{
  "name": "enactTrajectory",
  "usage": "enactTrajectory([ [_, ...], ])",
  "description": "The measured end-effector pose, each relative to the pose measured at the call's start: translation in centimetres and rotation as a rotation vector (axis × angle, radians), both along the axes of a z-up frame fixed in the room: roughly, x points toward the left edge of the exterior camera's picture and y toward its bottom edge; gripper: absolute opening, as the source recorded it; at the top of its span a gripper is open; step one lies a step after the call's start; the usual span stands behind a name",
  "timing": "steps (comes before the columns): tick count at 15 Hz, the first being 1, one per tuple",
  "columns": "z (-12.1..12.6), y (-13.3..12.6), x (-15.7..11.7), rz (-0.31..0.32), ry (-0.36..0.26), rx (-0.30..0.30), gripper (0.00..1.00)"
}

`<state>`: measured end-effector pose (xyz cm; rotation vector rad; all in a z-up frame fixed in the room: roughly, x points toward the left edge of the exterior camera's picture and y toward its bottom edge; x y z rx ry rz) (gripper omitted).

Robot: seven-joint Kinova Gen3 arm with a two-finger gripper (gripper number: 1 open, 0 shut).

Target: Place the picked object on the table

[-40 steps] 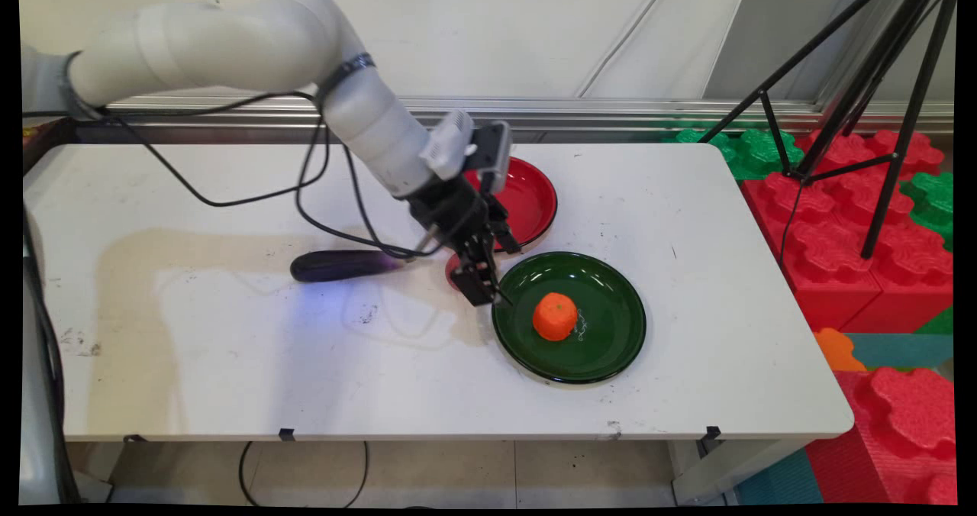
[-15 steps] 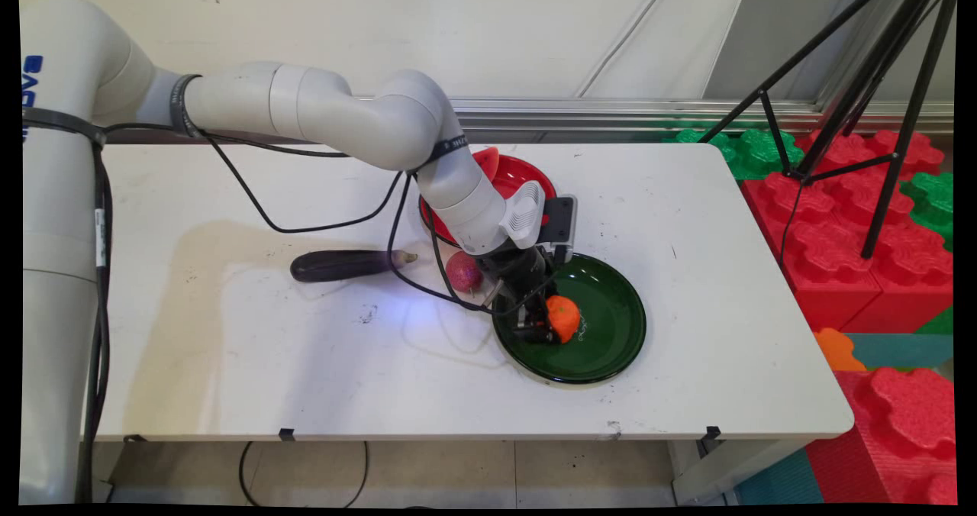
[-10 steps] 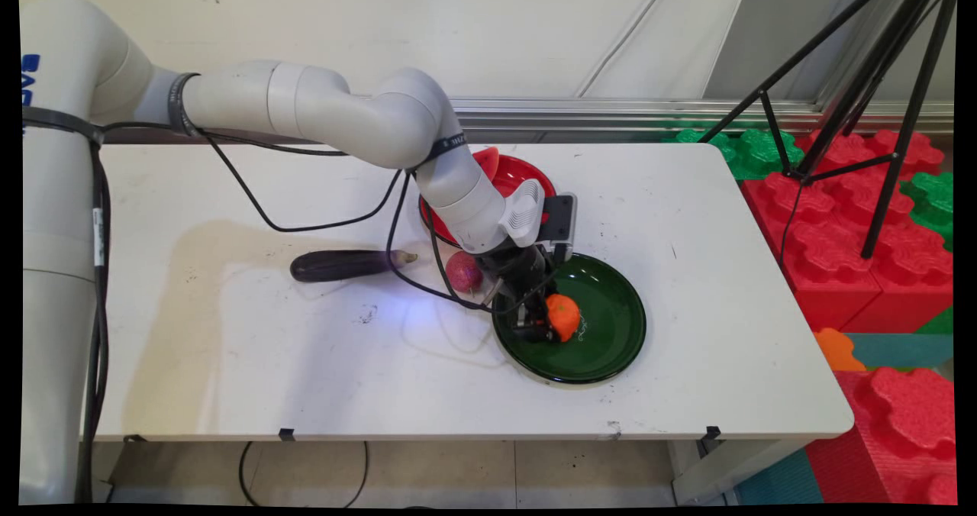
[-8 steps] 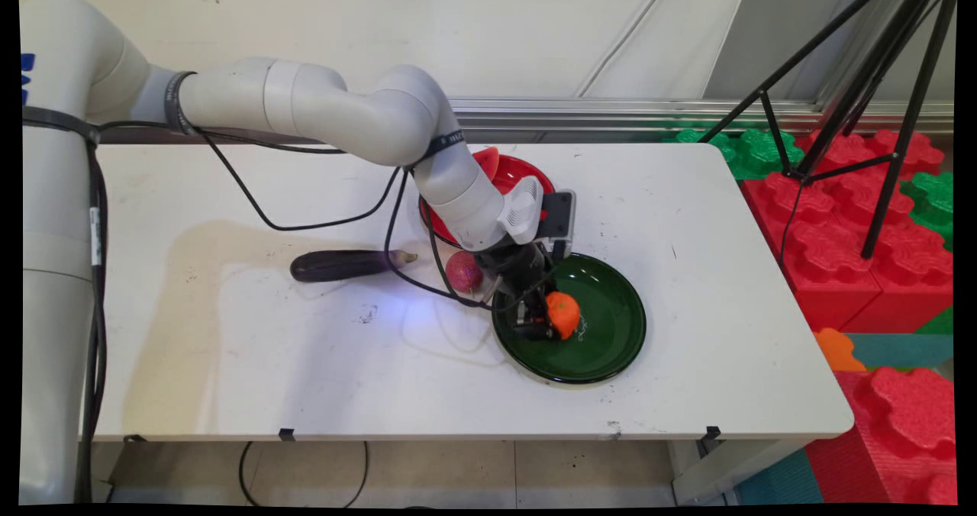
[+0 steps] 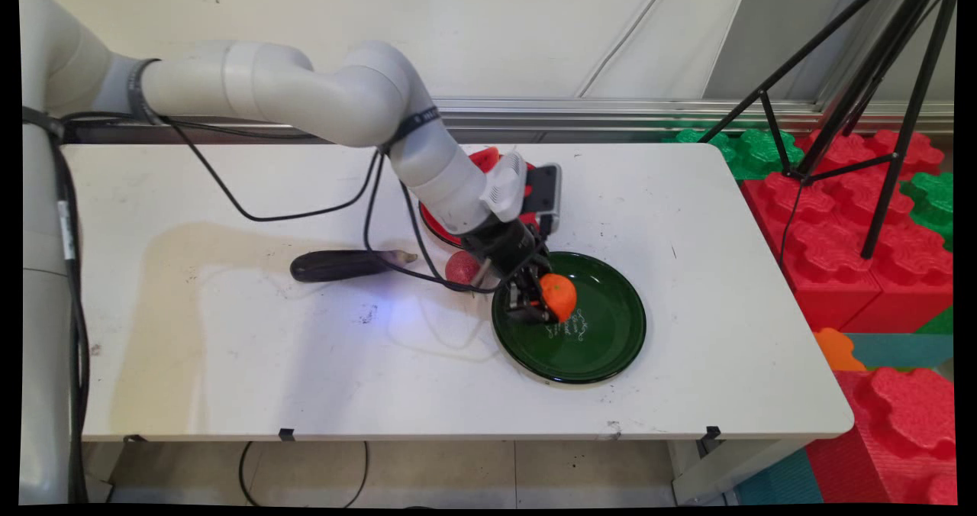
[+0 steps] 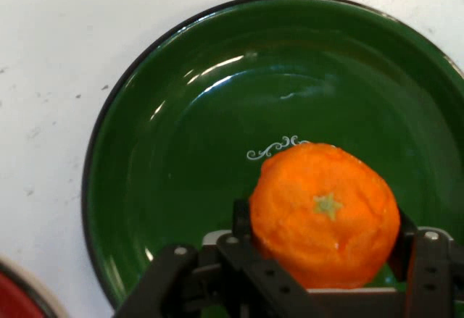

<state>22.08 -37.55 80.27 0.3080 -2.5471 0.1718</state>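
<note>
Gripper (image 5: 543, 302) clamped on orange (image 6: 324, 214), held just above green plate (image 5: 603, 348) directly beneath it. Pink fruit (image 5: 460, 267) and eggplant (image 5: 343, 264) on counter (image 5: 229, 363) behind gripper.

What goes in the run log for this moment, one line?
hand: shut on orange | orange: lifted above green plate | nearby: eggplant, red plate

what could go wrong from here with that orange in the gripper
1. The orange is round and held only at its sides by the gripper, so it might slip out and drop onto the green plate below.
2. If it falls, it could roll over the plate's low rim onto the white table.
3. The hanging black cables pass near the eggplant and could drag it.
</note>
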Motion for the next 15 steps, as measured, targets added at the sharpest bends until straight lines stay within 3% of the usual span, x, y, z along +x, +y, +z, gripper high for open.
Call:
enactTrajectory([
  [9,4.3,2.5,3.6,0.061,0.053,-0.022,0.0],
  [15,7.3,5.0,7.6,0.108,0.06,-0.024,0.0],
])
